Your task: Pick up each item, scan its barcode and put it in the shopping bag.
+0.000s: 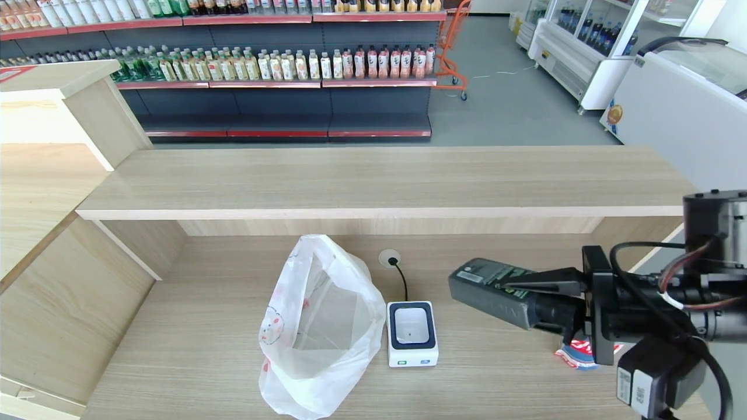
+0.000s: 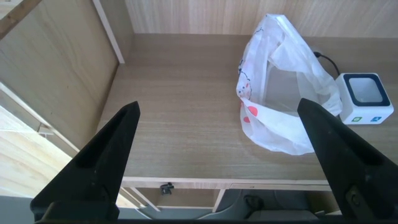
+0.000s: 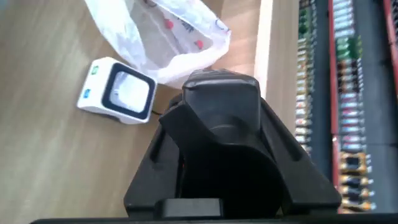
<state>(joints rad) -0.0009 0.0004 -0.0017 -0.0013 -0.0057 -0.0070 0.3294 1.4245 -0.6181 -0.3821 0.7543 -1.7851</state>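
Right of the scanner (image 1: 412, 332), above the counter (image 1: 204, 350), your right gripper (image 1: 528, 297) pinches a dark box (image 1: 484, 286) by one end, fingers clamped on it. In the head view the box carries a white label and green print, too small to read. The shopping bag (image 1: 321, 326), white with red prints, stands open just beside the scanner. A red, white and blue packet (image 1: 575, 353) lies under the right arm. In the left wrist view your left gripper (image 2: 217, 109) hangs over the counter, fingers (image 2: 112, 149) spread wide, holding nothing.
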